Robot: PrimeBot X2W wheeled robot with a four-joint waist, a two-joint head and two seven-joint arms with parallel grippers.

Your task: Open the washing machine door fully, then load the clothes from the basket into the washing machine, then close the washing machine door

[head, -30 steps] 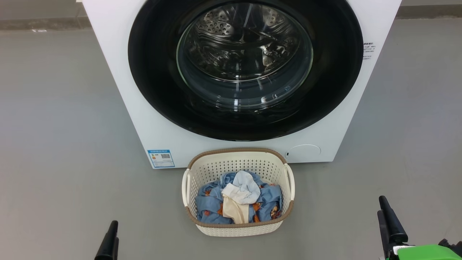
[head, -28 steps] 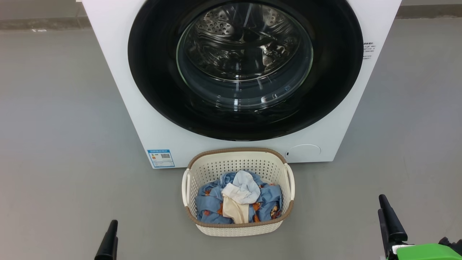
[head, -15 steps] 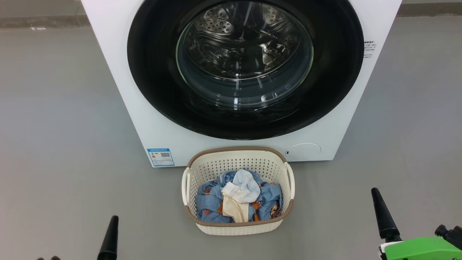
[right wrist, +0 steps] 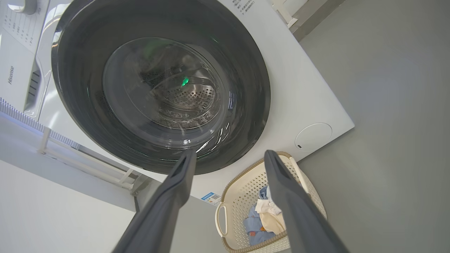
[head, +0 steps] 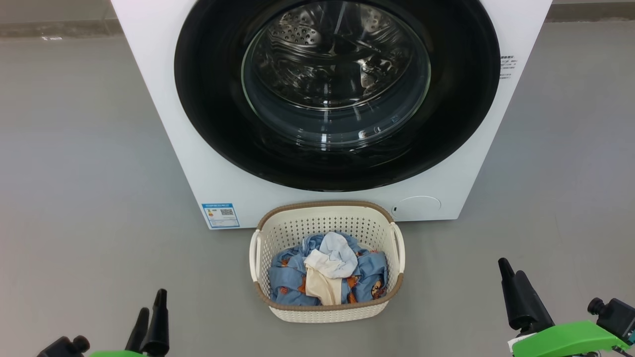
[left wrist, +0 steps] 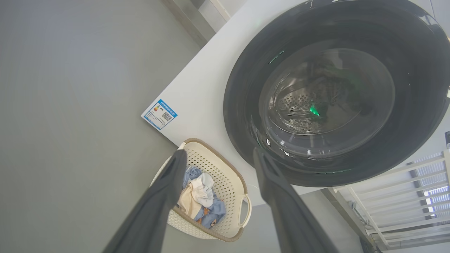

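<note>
The white washing machine fills the top of the head view, and the washing machine door lies shut against it, black rim around a clear glass bowl. On the floor just before it stands the cream basket with the clothes inside: blue printed fabric, a white piece and a cream piece. My left gripper is open at the lower left and my right gripper is open at the lower right, both apart from the basket. In the wrist views, the left gripper and the right gripper hold nothing and face the door and the basket.
Grey floor spreads to both sides of the machine and basket. A blue energy label and a round cap sit low on the machine's front. A white railing stands beside the machine.
Both grippers have risen further into the head view, each now showing two fingers and some green housing. The right one has also drifted left. The door, basket and clothes have not moved.
</note>
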